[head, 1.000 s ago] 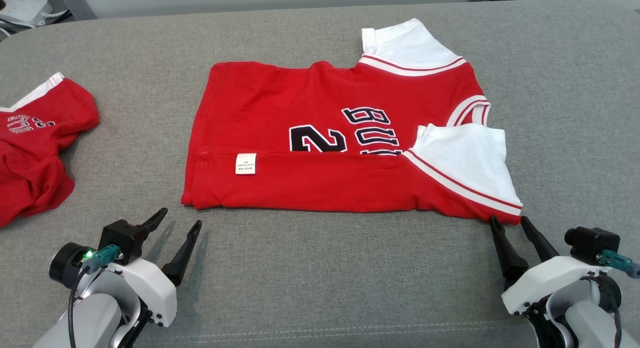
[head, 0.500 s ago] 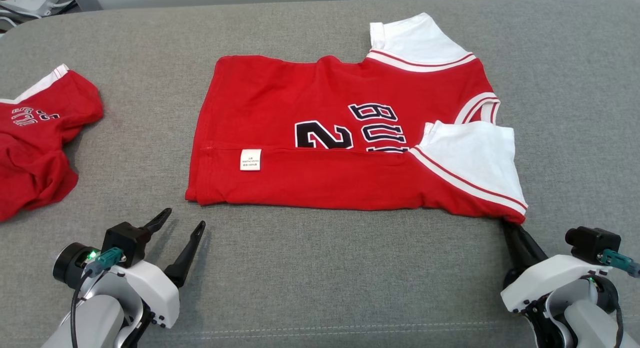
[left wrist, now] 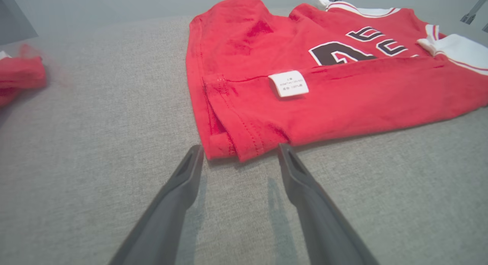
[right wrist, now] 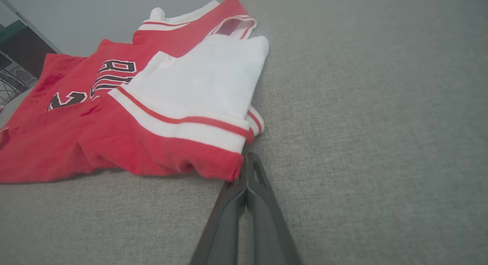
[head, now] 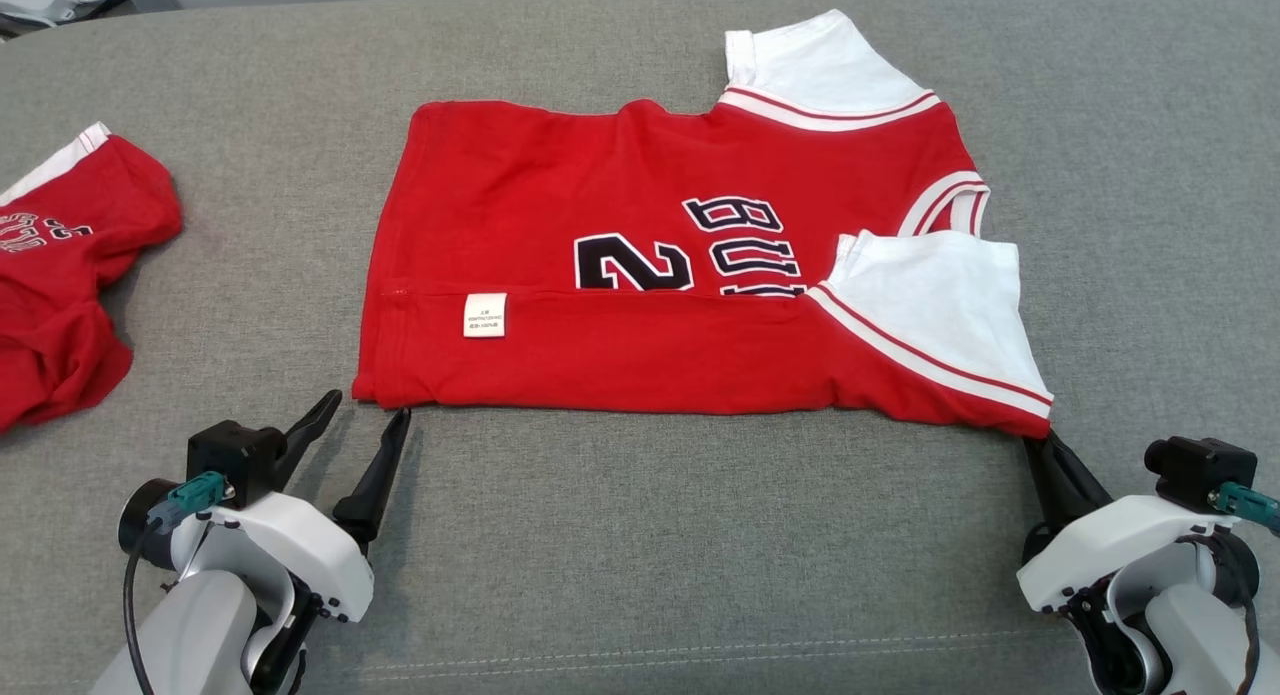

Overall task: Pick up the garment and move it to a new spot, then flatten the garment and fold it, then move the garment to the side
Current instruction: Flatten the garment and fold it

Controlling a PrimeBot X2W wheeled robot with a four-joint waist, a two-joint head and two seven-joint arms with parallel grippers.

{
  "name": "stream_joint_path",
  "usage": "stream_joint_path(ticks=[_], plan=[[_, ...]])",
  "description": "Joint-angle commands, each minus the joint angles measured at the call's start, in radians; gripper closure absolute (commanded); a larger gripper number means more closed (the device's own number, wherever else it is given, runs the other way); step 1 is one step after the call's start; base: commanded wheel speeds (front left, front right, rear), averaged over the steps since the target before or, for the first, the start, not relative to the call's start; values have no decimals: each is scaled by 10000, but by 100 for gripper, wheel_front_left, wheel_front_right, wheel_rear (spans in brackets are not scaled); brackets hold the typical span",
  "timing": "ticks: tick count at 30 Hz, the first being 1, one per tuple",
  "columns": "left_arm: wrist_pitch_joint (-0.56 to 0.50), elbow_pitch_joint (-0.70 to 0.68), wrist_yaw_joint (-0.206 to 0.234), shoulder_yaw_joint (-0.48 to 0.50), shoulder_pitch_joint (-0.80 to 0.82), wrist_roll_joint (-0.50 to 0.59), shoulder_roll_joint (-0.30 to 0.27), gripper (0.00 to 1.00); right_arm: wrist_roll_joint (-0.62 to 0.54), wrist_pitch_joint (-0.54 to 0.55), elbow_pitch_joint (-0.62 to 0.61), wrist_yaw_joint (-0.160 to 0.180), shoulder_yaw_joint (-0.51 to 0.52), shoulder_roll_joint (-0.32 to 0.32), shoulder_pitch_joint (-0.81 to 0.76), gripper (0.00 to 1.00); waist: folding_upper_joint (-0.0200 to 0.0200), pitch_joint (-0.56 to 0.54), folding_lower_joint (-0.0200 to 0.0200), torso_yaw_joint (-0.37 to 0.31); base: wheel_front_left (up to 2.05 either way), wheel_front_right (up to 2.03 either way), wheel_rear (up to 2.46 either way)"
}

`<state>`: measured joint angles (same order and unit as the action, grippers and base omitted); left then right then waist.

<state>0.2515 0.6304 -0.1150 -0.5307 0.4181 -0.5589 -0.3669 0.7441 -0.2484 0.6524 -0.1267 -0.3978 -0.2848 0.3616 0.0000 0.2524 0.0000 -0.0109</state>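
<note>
Lying half-folded in the middle of the grey padded surface (head: 640,535), the red garment (head: 620,185) is well apart from a crumpled red shirt (head: 50,305) at the left edge, left gripper (head: 369,404) fingers spread wide by its near-left corner, right gripper (head: 1035,440) fingers pressed together touching its near-right corner, pinch unclear.

The garment (head: 640,365) is soft red knit cloth, matt, with stitched hems. Its sleeves (head: 930,295) are white cloth of the same dull finish, and its label (head: 484,315) looks smooth and woven. The upholstery (head: 640,535) is coarse grey woven cloth. The left gripper (left wrist: 240,146) has 2 matt dark fingers (left wrist: 312,211), seemingly plastic, on a glossy white shell (head: 300,545).
</note>
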Motion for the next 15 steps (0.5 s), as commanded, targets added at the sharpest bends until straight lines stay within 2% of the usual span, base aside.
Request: stream_joint_path(ticks=[1, 4, 5, 6, 7, 8, 9, 15], plan=[[103, -70, -94, 531, 221, -182, -247, 0, -63, -133, -267, -40, -203, -110, 105, 100, 0, 37, 0, -56, 0, 0, 0], [103, -14, -140, 677, 268, -228, -125, 0, -83, -133, -315, -40, -324, -91, 170, 100, 0, 100, 0, -157, 0, 0, 0], [103, -9, -145, 700, 272, -214, -111, 0, -101, -133, -328, -40, -356, -91, 189, 82, 0, 109, 0, -181, 0, 0, 0], [103, -9, -145, 700, 272, -214, -111, 0, -101, -133, -328, -40, -356, -91, 189, 82, 0, 109, 0, -181, 0, 0, 0], [103, -14, -148, 704, 277, -183, -106, 0, -113, -133, -338, -40, -390, -88, 203, 58, 0, 116, 0, -206, 0, 0, 0], [103, -37, -150, 670, 279, -128, -118, 0, -137, -133, -349, -40, -425, -94, 218, 25, 0, 122, 0, -227, 0, 0, 0], [103, -65, -152, 655, 276, -114, -122, 0, -196, -133, -372, -40, -463, -114, 233, 0, 0, 129, 0, -246, 0, 0, 0], [103, -208, -155, 551, 255, -3, -219, 0, -108, -133, -717, -40, -607, -130, 137, 0, 0, 126, 0, -282, 0, 0, 0]])
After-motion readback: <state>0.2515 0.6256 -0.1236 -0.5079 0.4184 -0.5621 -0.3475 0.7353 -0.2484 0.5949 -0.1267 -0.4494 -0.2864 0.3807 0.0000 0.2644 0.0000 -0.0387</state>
